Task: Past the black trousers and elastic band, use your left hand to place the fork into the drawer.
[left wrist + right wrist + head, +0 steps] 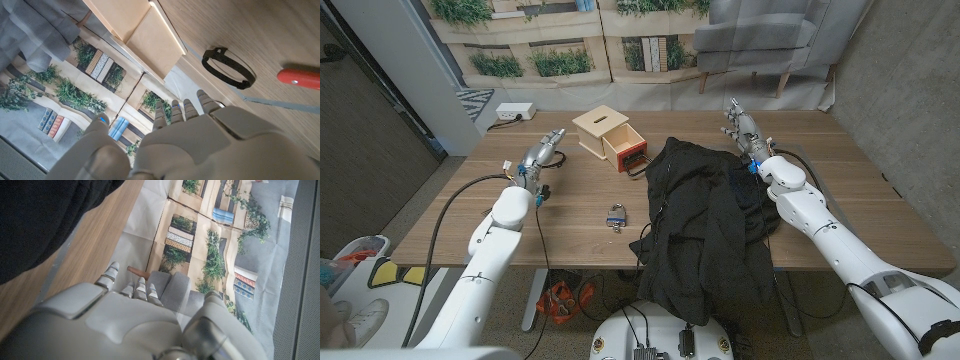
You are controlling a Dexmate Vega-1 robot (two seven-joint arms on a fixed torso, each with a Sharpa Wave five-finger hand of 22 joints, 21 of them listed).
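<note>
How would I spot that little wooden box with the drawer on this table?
Start at the big heap of black trousers in the middle of the wooden table. Look beside it toward the far edge, on the robot's left: there stands the light wooden box. Its drawer is pulled open, showing its red front, and no other box stands on the table.

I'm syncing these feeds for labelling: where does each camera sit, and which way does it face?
Head view: on the robot's head, looking down the wooden table at black trousers and drawer box; both arms show.
Left wrist view: behind the left hand, facing an elastic band and backdrop.
Right wrist view: behind the right hand, facing the trousers' edge and backdrop.
Shared: head and right wrist views both show the trousers.
</note>
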